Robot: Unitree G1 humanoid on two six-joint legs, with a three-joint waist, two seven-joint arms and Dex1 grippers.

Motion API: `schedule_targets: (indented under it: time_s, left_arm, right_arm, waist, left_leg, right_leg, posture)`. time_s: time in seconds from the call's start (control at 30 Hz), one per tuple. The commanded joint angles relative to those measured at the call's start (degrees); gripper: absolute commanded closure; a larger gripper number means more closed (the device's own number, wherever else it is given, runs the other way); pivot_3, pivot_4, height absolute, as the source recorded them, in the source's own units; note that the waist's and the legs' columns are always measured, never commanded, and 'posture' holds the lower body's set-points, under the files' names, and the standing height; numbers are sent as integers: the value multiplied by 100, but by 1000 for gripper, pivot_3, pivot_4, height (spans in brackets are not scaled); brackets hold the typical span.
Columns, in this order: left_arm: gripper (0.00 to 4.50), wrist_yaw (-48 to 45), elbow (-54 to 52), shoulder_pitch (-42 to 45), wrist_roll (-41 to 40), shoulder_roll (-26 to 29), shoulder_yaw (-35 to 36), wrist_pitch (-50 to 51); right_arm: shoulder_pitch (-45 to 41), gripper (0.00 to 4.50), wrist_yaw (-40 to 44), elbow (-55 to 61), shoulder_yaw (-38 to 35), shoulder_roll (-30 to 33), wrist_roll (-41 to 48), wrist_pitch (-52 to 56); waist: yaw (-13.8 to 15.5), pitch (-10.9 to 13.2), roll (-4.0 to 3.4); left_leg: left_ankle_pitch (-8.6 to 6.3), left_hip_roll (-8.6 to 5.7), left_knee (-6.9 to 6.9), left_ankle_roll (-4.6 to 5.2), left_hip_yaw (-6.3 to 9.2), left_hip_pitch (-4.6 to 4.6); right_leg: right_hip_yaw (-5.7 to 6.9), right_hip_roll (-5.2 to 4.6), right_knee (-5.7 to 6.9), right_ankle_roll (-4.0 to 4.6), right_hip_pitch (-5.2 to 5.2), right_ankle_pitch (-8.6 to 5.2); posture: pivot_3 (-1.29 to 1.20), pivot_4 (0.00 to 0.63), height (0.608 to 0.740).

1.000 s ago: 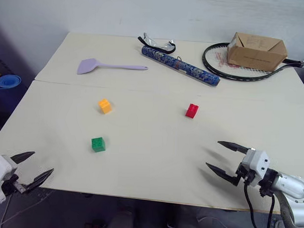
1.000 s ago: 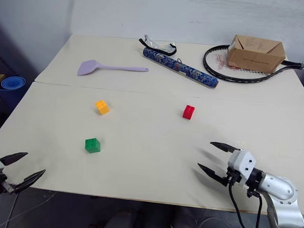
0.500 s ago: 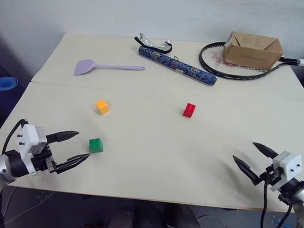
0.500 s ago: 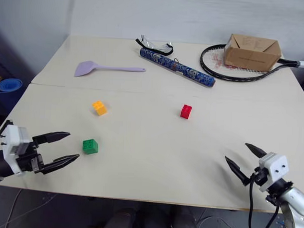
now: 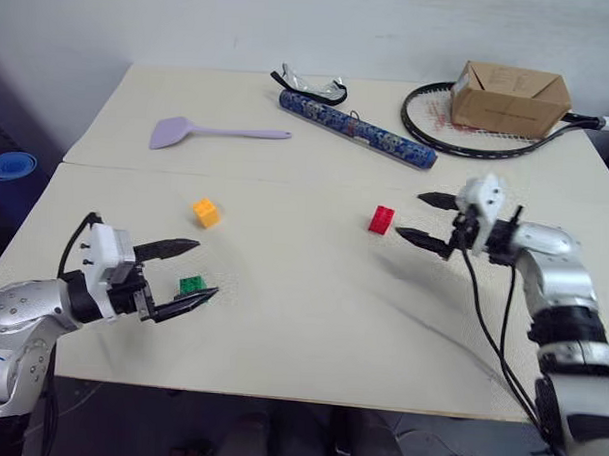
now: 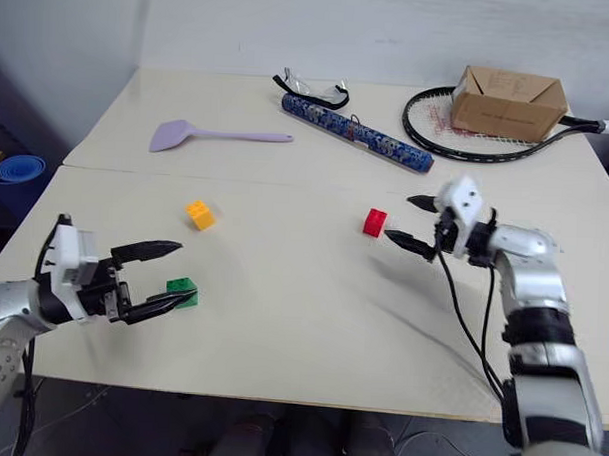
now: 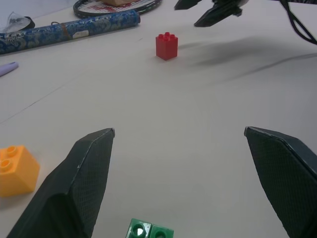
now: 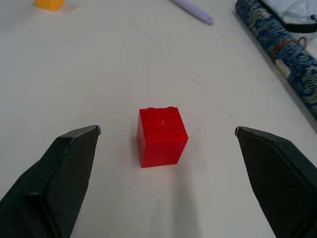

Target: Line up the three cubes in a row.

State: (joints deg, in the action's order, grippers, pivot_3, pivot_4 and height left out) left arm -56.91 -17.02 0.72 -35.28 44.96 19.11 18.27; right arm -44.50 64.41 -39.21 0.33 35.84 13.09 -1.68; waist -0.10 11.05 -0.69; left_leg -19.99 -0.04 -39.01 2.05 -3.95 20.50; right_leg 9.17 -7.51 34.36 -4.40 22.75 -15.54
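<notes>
Red cube (image 8: 162, 137) upright, studs up

The red cube (image 8: 162, 136) looks like smooth, slightly glossy plastic with studs. Table (image 5: 311, 328) is matt and pale, maybe painted board. Gripper fingers (image 8: 64, 173) have a dull black woven texture. Box (image 5: 511, 97) is plain matt cardboard.

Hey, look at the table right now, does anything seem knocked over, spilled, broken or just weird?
Nothing stands out. The orange-yellow cube, green cube and red cube sit upright, scattered rather than in a row. The cardboard box rests on the racket, intact.
</notes>
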Motion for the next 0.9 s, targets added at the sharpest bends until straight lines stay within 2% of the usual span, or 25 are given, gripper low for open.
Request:
schedule_targets:
  time_s: [0.03,0.4,0.5,0.73,0.9]
  left_arm:
    - [120,52,-216,2,-147,-38,-4,129]
    - [120,79,-624,-402,-26,-142,-89,89]
    - [0,113,-641,-421,11,-172,-112,53]
    - [0,158,-599,-337,47,-187,-161,12]
    - [0,84,-568,-369,53,-135,-131,-28]
  right_arm:
    - [-693,0,181,-1074,193,-137,-368,-118]
    - [-1613,0,187,-2722,255,-643,-936,-958]
    - [-1741,605,137,-2929,228,-745,-1018,-1060]
    - [-1774,3018,313,-3056,103,-828,-1014,-1309]
    - [-1551,3044,1436,-2512,210,-671,-996,-1414]
  waist:
    - [-14,0,0]
    - [-69,1,-1]
    - [-101,1,-1]
    - [-154,1,-2]
    - [-148,1,-2]
  left_leg:
    - [0,-2,-4,1,0,2]
    - [2,-1,-7,-1,3,1]
    - [2,-1,-7,-1,3,1]
    - [2,0,-6,-2,5,1]
    - [2,1,-6,-3,5,1]
  right_leg:
    - [-1,-1,0,-2,0,1]
    - [-3,-1,7,-4,-1,2]
    - [-3,-1,7,-4,-1,2]
    - [-3,0,7,-4,-1,2]
    - [-3,1,7,-4,-1,2]
  posture:
    - [0,150,740]
    - [0,150,740]
    - [0,150,740]
    - [0,150,740]
    - [0,150,740]
